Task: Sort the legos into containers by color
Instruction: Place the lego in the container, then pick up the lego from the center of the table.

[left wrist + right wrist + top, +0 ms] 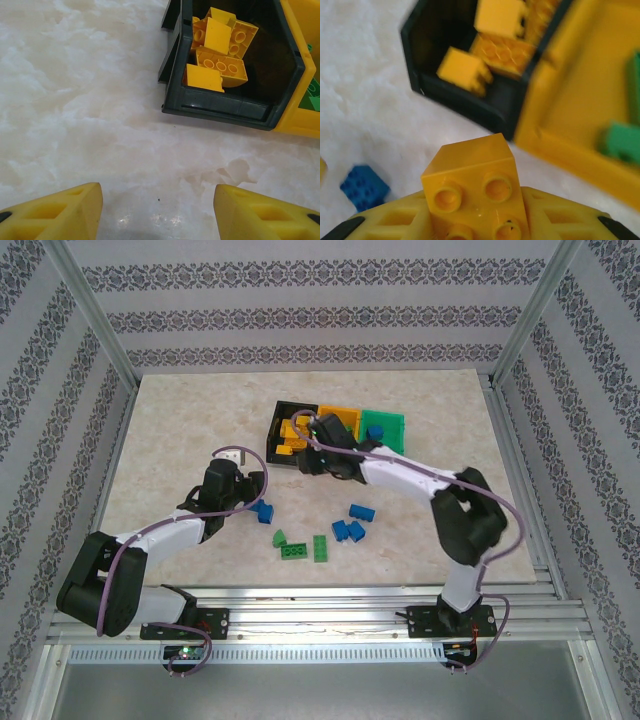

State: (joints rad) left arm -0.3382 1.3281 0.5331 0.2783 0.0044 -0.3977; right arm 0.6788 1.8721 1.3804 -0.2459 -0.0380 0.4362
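The containers stand in a row at the back middle: a black bin [284,445], a yellow-orange bin [345,420] and a green bin [392,422]. My right gripper [318,455] hovers at the black bin's near edge, shut on a yellow lego [475,195]. Several yellow legos [220,60] lie in the black bin [465,107]. Green legos [620,142] lie in the yellow-orange bin [570,100]. My left gripper [159,210] is open over bare table, left of the black bin [225,107]. Blue legos [264,511] and green legos [293,553] lie loose on the table.
More loose legos sit mid-table: blue ones [362,511] [347,531] and a green one [320,548]. A blue lego [364,186] lies below my right gripper's left side. Metal frame posts and patterned walls enclose the marble tabletop [170,440].
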